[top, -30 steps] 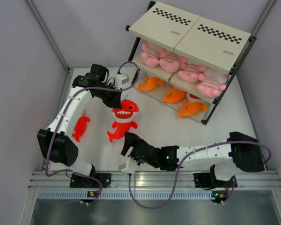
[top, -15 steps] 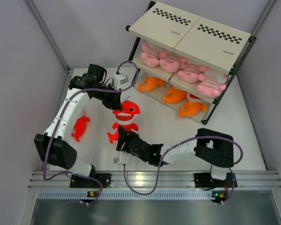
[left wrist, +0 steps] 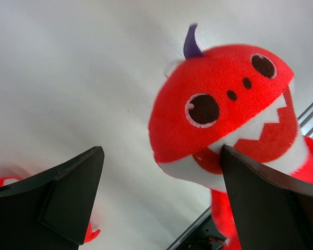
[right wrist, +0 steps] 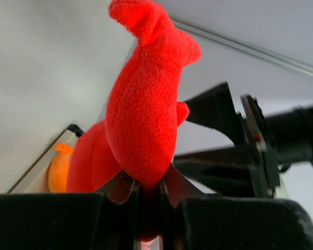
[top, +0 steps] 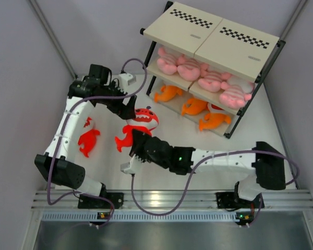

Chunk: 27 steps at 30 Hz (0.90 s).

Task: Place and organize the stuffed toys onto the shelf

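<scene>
A red shark (top: pixel 144 119) with a white toothy mouth is held up above the table in front of the shelf (top: pixel 219 39). My right gripper (top: pixel 137 145) is shut on its body; in the right wrist view the red shark (right wrist: pixel 146 104) rises from the pinched gripper (right wrist: pixel 150 188). My left gripper (top: pixel 126 107) stands open just left of the shark's head. In the left wrist view the red shark (left wrist: pixel 219 109) shows its face beside the right finger, and the open gripper (left wrist: pixel 161 153) holds nothing. A second red shark (top: pixel 87 140) lies at the left, near the left arm.
Pink striped plushies (top: pixel 198 73) fill the shelf's middle tier. Orange sharks (top: pixel 194 107) lie on the lowest tier, and one orange shark (right wrist: pixel 57 169) shows in the right wrist view. White walls close in left and right. A metal rail (top: pixel 172 198) runs along the near edge.
My left gripper has opened, let go of the red shark's head and risen a little. My right gripper has moved in and shut on the shark's body.
</scene>
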Each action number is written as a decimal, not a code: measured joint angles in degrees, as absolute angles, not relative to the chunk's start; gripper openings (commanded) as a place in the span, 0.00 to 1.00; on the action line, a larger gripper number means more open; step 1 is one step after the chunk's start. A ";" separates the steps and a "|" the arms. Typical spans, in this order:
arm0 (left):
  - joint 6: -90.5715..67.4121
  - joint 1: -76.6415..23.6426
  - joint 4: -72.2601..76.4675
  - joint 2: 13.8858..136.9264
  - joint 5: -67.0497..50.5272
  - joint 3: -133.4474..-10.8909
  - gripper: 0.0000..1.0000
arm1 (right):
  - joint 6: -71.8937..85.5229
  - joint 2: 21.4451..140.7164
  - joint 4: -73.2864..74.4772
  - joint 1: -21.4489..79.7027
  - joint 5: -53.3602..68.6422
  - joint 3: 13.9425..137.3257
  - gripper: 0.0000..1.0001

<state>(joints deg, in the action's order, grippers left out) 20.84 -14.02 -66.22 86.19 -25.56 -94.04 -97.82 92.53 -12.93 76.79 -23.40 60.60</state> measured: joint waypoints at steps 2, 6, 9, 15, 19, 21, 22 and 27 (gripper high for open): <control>19.66 -11.70 -67.05 85.76 -26.57 -98.19 0.98 | -94.32 87.72 -4.27 76.14 -20.75 65.98 0.00; 18.39 -4.27 -66.76 83.85 -26.59 -105.16 0.98 | -92.71 81.60 7.03 72.73 -17.63 73.80 0.00; 18.57 0.19 -66.54 82.96 -23.62 -105.89 0.98 | -92.99 77.71 11.88 68.36 -17.06 79.99 0.00; 19.03 1.08 -66.92 83.94 -22.61 -103.79 0.98 | -93.80 75.37 17.74 57.54 -14.63 94.83 0.00; 19.62 1.08 -66.94 84.49 -22.09 -101.56 0.98 | -93.73 75.66 21.41 46.74 -12.16 100.25 0.00; 19.73 1.08 -66.98 84.90 -21.67 -100.47 0.98 | -93.78 76.16 23.14 41.45 -10.96 101.16 0.00; 19.86 1.08 -66.92 85.17 -21.52 -99.85 0.98 | -93.80 76.47 24.14 39.35 -10.20 101.32 0.00; 20.29 1.08 -67.07 86.15 -21.28 -97.93 0.98 | -93.34 77.97 30.02 30.28 -5.06 101.36 0.05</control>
<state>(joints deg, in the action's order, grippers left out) 20.29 1.08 -67.07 86.15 -21.28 -97.93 -93.34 77.97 30.02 30.28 -5.06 101.36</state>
